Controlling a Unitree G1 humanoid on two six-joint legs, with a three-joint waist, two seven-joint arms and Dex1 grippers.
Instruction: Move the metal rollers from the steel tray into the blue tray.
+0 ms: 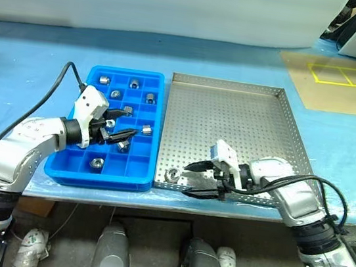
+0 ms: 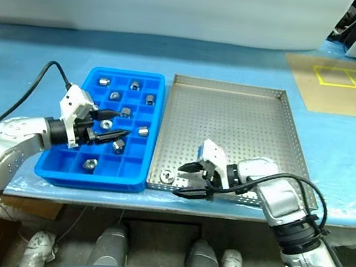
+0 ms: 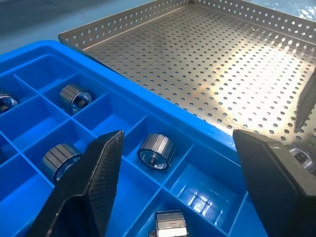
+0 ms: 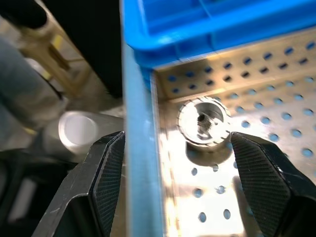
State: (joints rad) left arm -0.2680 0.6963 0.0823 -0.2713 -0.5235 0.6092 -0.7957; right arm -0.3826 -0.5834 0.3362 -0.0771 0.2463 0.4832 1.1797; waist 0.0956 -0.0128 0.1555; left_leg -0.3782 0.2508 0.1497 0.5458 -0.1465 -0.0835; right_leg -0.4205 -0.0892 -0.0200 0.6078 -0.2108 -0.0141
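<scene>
Right wrist view, roller (image 4: 203,122) blurred, tray rim (image 4: 140,148) cropped

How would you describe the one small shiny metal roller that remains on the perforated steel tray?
Find the large silver perforated steel tray beside the bright blue compartment tray. In its near corner next to the blue tray lies one small shiny ring-like metal roller. It alone sits on steel, before the open right gripper.

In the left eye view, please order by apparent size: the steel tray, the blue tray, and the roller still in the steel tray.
1. steel tray, the largest.
2. blue tray, clearly narrower.
3. last roller, at the steel tray's near left corner, by far the smallest.
All three lie at similar nearness, so the order is sure.
</scene>
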